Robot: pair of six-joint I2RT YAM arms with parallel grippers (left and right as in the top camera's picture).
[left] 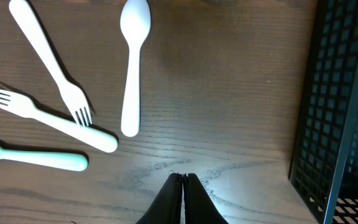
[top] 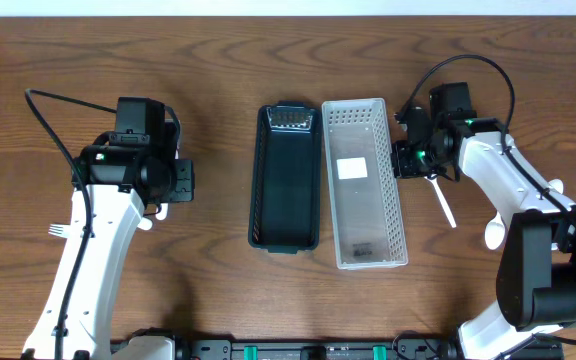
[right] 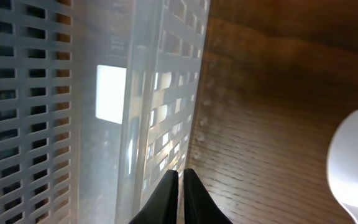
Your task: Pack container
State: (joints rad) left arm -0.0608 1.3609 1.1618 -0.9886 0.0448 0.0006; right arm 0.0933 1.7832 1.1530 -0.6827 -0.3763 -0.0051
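You're looking at a dark brown wood-grain counter (top: 218,60), its grain running nine to three o'clock; a thin pale strip (top: 268,5) borders it at twelve o'clock.

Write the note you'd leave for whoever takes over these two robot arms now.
Left gripper: jaws shut, empty, beside the dark mesh plastic basket.
Right gripper: jaws shut, empty, beside the white perforated plastic basket.
White plastic forks and spoon lie on the wooden table near the left gripper; another white spoon near the right.
Done: no cutlery visible in either basket. Left: all packing.
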